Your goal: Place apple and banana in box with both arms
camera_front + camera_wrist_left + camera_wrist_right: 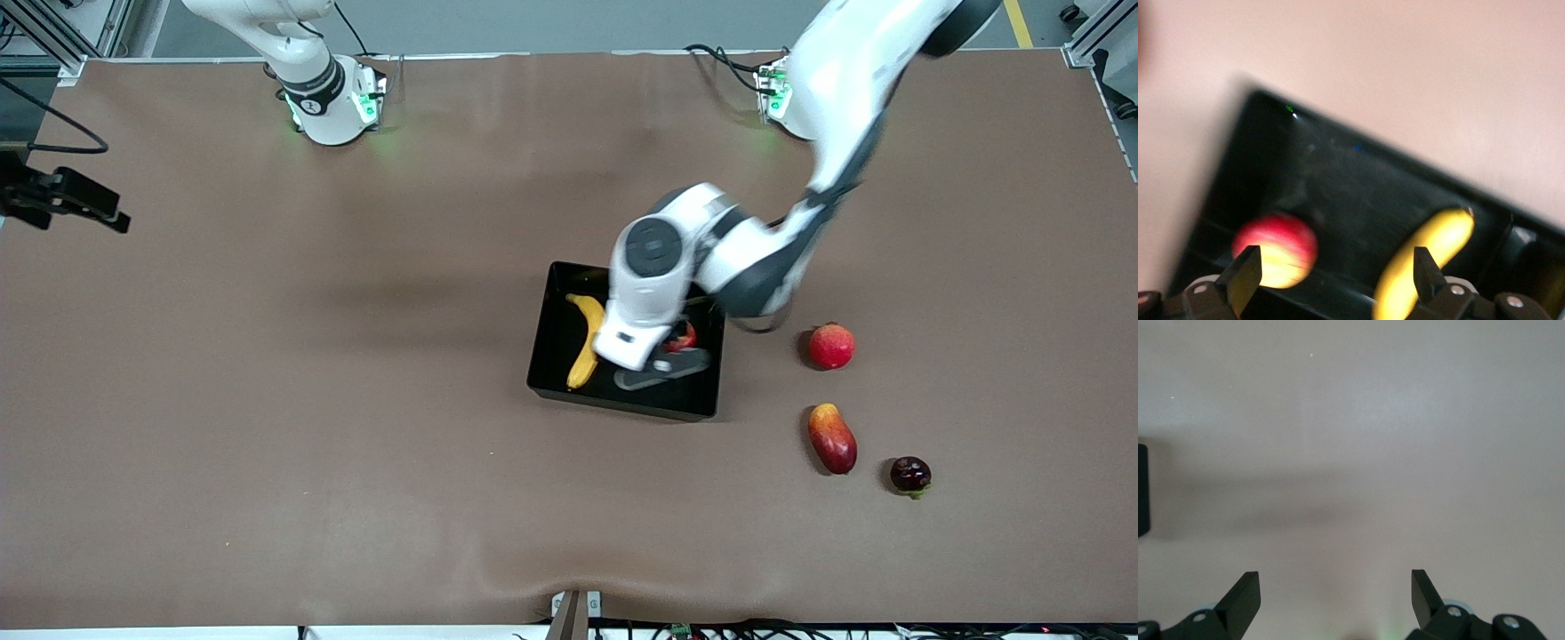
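The black box (622, 402) lies mid-table. The yellow banana (586, 341) lies in it at the right arm's end. The red-yellow apple (683, 335) lies in it at the left arm's end, partly hidden by the left wrist. My left gripper (665, 366) hangs open and empty low over the box. In the left wrist view, the left gripper (1335, 273) has the apple (1275, 250) beside one finger, the banana (1431, 257) beside the other and the box floor (1338, 180) between. My right gripper (1335, 593) is open and empty over bare table; it is at the left edge of the front view.
On the table toward the left arm's end lie a round red fruit (831, 346), a red-yellow mango (832, 437) and a small dark fruit (910, 475). My black right gripper juts in at the right arm's end. A dark object (1142, 490) shows in the right wrist view.
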Available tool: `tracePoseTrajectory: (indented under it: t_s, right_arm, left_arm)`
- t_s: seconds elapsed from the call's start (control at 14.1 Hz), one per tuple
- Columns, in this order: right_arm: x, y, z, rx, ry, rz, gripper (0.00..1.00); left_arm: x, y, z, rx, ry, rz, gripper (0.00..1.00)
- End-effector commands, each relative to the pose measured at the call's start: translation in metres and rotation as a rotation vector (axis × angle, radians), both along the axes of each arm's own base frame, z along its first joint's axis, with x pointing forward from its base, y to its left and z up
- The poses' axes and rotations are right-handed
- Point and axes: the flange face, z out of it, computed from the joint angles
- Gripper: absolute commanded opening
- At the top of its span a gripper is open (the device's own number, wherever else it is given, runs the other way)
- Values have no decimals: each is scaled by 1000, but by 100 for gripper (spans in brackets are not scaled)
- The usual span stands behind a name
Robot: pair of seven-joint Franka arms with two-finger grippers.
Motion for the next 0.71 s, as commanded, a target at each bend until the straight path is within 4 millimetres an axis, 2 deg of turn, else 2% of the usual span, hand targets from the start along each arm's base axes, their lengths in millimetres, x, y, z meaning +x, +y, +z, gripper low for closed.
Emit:
tracePoseTrajectory:
  t_s: [0.0, 0.14, 0.28, 0.43, 0.64]
  right_arm:
    - [-3, -7, 0, -19, -4, 27, 100]
    - [-2, -8, -2, -16, -5, 20, 100]
    - [-2, -5, -3, 10, 3, -24, 100]
    - [-6, -3, -4, 13, 35, -53, 100]
    - [-9, 1, -4, 18, 57, -46, 100]
  left_arm:
    - [10, 83, 87, 49, -24, 7, 100]
    - [14, 135, 132, 83, -32, -22, 100]
    - [10, 172, 166, 99, -24, -67, 100]
    - [4, 202, 196, 86, -26, -88, 100]
    - [-1, 254, 231, 31, -29, -130, 100]
